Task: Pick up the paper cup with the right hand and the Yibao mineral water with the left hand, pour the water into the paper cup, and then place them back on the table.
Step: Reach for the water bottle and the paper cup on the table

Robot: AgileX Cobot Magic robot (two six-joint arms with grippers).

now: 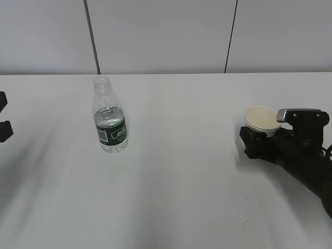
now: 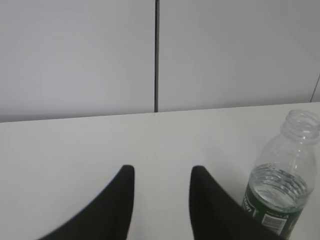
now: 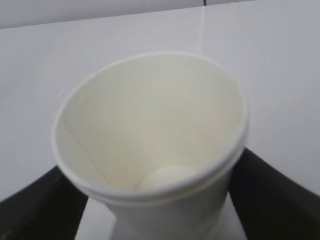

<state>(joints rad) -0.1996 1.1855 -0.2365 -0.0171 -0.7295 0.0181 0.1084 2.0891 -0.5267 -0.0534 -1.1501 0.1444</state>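
Note:
The paper cup (image 1: 262,118), white with a cream inside, stands between the fingers of my right gripper (image 1: 262,137) at the right of the table (image 1: 181,171). In the right wrist view the cup (image 3: 150,130) fills the frame, empty, with a black finger (image 3: 270,192) on each side just below its rim; the gripper (image 3: 159,202) is open around it. The Yibao bottle (image 1: 110,124), uncapped, about half full of water, stands upright at centre-left. My left gripper (image 1: 4,115) is open and empty at the far left edge. In the left wrist view it (image 2: 163,171) is left of the bottle (image 2: 280,190).
Grey wall panels with dark seams (image 1: 92,36) rise behind the table's far edge. A small dark scuff (image 1: 245,222) marks the tabletop near the front right.

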